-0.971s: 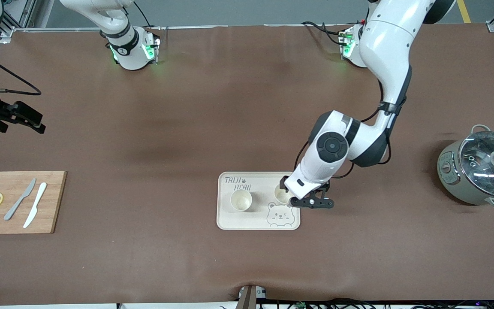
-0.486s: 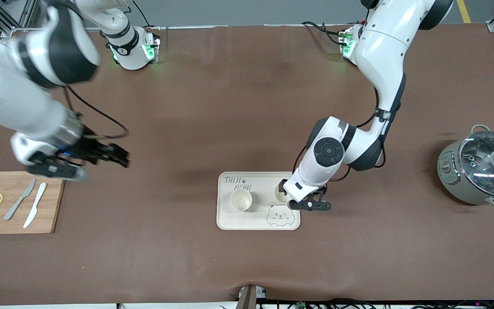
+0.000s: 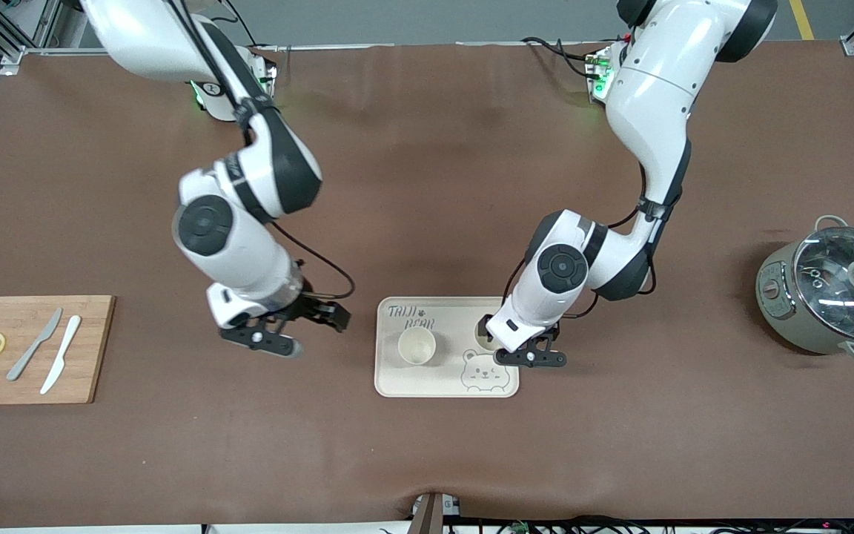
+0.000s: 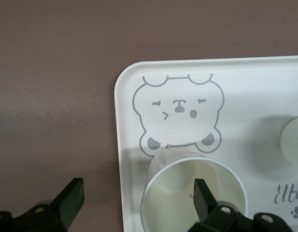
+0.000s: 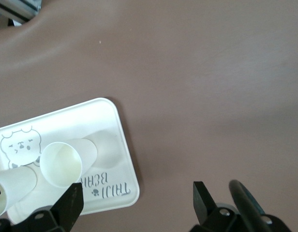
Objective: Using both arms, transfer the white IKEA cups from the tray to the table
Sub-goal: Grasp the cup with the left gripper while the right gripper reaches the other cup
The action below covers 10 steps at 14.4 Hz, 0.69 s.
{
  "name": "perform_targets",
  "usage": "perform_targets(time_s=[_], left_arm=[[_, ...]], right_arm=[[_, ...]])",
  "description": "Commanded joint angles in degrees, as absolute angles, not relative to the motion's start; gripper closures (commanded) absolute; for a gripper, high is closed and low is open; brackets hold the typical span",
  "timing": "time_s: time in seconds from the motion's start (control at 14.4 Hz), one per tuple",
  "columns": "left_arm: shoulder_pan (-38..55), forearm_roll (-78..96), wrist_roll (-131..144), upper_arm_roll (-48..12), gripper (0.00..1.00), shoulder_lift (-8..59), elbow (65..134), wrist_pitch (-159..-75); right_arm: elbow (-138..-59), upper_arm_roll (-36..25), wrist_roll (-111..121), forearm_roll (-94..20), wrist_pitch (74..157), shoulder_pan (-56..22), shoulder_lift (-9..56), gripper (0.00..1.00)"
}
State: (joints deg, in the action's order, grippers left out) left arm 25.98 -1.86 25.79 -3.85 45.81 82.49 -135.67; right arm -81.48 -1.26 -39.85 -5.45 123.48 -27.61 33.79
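the tray point(image 3: 390, 382) sits near the middle of the table point(image 3: 427, 460), its long edge w/ the bear drawing point(image 3: 483, 372) toward the front camera. both cups are on it, upright, well apart. cup a point(image 3: 416, 345) stands mid-tray near the lettering, toward the right arm's end. cup b point(image 3: 483, 335) stands by the short edge at the left arm's end, just farther than the bear, mostly hidden under the left wrist.

handling, as a guess: small, thin-walled, handleless, prob. very light and smooth, so easy to tip or skate on the tray if nudged. stiff enough for a wall pinch; best hold looks like one finger inside the rim, one outside, or across the body low down, w/ modest squeeze.

left gripper point(image 4: 138, 198) is spread wide and low at cup b: one finger point(image 4: 203, 195) sits above the mouth of the cup point(image 4: 187, 193), the other point(image 4: 70, 199) hangs outside over bare table past the tray's edge point(image 4: 121, 159). nothing pinched yet.

right gripper point(image 3: 286, 330) is over the table just off the tray's short edge at the right arm's end, fingers spread wide, empty. its wrist view shows cup a point(image 5: 67, 162) and the tray point(image 5: 117, 145) beside it, not between the fingers. left looks about set to go down and squeeze; right needs to get across to cup a.

a cutting board point(image 3: 27, 348) w/ knives lies at the right arm's end, a lidded pot point(image 3: 831, 293) at the left arm's end.
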Motion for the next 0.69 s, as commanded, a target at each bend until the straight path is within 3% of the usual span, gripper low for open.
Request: perform_targets(time_s=[0.0, 0.07, 0.14, 0.35, 0.62], left_arm=[[26.46, -2.02, 26.28, -3.43, 0.00, 46.67, 81.74, -136.41], [27.15, -1.41, 28.63, -3.51, 0.55, 46.76, 81.65, -136.41], [27.07, -2.36, 32.31, -3.34, 1.00, 46.50, 82.00, -136.06], [27.51, -7.98, 33.22, -3.34, 1.00, 47.28, 81.83, -136.05], [27.51, -9.14, 33.40, -3.25, 1.00, 47.46, 81.74, -136.05]], right_arm=[[-77.62, -1.93, -43.32, -3.87, 124.27, -29.18, 37.34, 0.00], [-76.48, -1.93, -43.85, -3.87, 124.36, -29.44, 38.48, 0.00], [-75.59, -1.93, -43.86, -3.78, 124.37, -30.05, 39.45, 0.00], [-74.27, -1.93, -44.03, -3.08, 124.63, -31.11, 40.95, 0.00], [-74.09, -1.93, -46.41, -2.81, 130.85, -32.52, 44.46, 0.00]])
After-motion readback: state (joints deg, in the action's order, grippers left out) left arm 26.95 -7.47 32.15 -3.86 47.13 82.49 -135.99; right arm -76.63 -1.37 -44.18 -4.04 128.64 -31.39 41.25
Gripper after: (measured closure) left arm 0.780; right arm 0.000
